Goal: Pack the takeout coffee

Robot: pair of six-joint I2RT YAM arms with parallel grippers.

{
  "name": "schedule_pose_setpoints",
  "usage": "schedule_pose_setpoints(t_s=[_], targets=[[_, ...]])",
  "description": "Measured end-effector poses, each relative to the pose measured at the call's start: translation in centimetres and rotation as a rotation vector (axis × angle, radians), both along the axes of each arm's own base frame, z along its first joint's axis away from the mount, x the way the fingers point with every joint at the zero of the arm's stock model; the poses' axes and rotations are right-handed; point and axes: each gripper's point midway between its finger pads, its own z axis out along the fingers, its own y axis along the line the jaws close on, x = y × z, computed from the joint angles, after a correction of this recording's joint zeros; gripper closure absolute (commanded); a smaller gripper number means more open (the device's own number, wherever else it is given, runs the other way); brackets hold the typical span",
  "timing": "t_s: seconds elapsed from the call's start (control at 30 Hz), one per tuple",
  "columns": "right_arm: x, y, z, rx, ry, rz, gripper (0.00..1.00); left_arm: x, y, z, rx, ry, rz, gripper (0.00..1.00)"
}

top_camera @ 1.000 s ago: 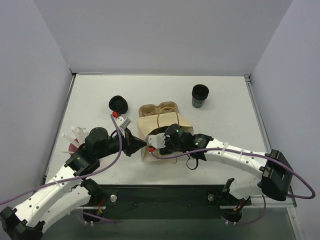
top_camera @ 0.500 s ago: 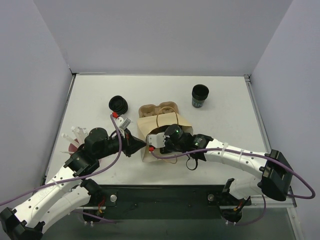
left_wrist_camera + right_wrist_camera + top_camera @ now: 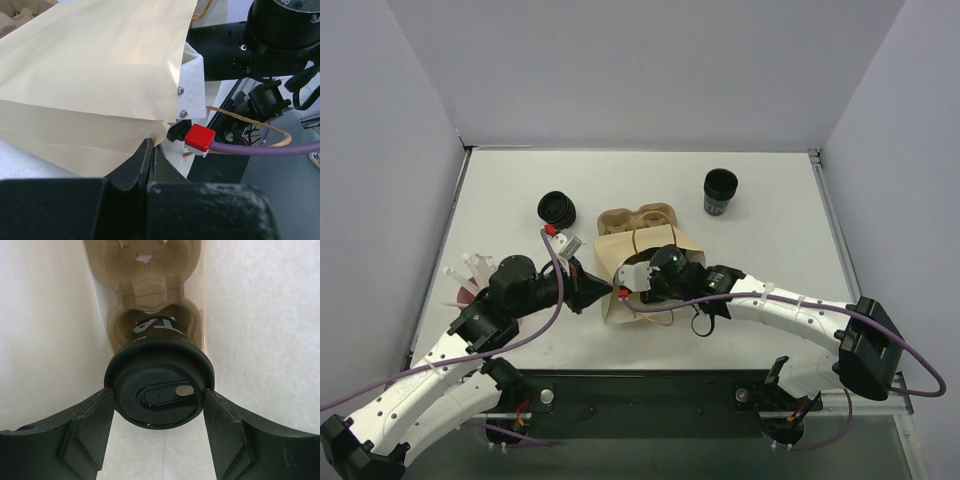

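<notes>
The small black disposable cup with a round black lid is inside the tan paper bag. The bag lies on its side on the white surface. The right end effector is closed on the cup, with one finger pressed against each side of the lid rim. The cup's base points into the near well of the brown moulded pulp carrier, and the well's rim shows around it. Whether the cup is fully seated cannot be told.

The carrier spans almost the full width of the bag, so the paper walls run close along both its edges. Only narrow strips of room remain outside the two fingers. The far well is open, and a separate carrier lies outside the bag, past the bag's far edge.

The left end effector is closed on the bag's lower edge at the mouth, just beside the right wrist.

A stack of lidless black cups stands well apart at the far right. A stack of loose black lids lies near the bag's far left corner, with bare surface between.
</notes>
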Motion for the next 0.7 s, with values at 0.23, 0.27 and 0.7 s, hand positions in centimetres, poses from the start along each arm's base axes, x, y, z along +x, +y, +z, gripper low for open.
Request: schedule_pose_setpoints(t_s=[0.23, 0.27, 0.7], targets=[[0.5, 0.2, -0.7, -0.002, 0.007, -0.006, 0.63, 0.0, 0.0, -0.1, 0.003, 0.003, -0.001, 1.00], [0.5, 0.3, -0.7, 0.002, 0.006, -0.007, 0.63, 0.0, 0.0, -0.1, 0.002, 0.003, -0.001, 1.00], [1.2, 0.9, -1.4, 0.054, -0.002, -0.037, 0.62, 0.0, 0.1, -0.2, 0.011, 0.000, -0.002, 1.00]])
